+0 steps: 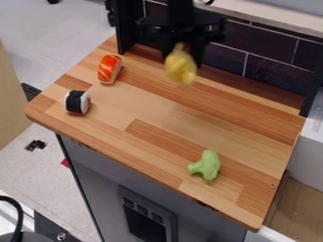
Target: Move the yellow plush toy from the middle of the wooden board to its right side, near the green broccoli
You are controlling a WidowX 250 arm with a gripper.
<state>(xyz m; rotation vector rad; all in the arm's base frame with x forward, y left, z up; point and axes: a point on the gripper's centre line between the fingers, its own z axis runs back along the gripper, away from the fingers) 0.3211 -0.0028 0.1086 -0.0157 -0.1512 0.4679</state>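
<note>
While the pale grey floor (63, 61) spreads out at far left, with small dark scraps (35, 145) lying on it, a wood-strip worktop (145, 108) in mixed browns runs across the middle, above a grey toy appliance front (101, 177) with a dark panel (146, 227). Near the worktop's left edge sits a black-and-white toy sushi roll (77, 102); just behind it and to the right lies an orange-and-white toy salmon sushi (109, 69), near an upright black post (126, 28). Right of these 2 pieces, the black 2-finger tool (183, 49) hangs over the worktop's back part, its fingers closed around the upper end of a blurred yellow toy (181, 67), raised off the wood. Behind stands a dark tiled wall (271, 49) with pale joints. Farther right, a light green toy broccoli (206, 165) lies near the front edge, and a white boxy unit (309, 158) adjoins the worktop's right side.
</note>
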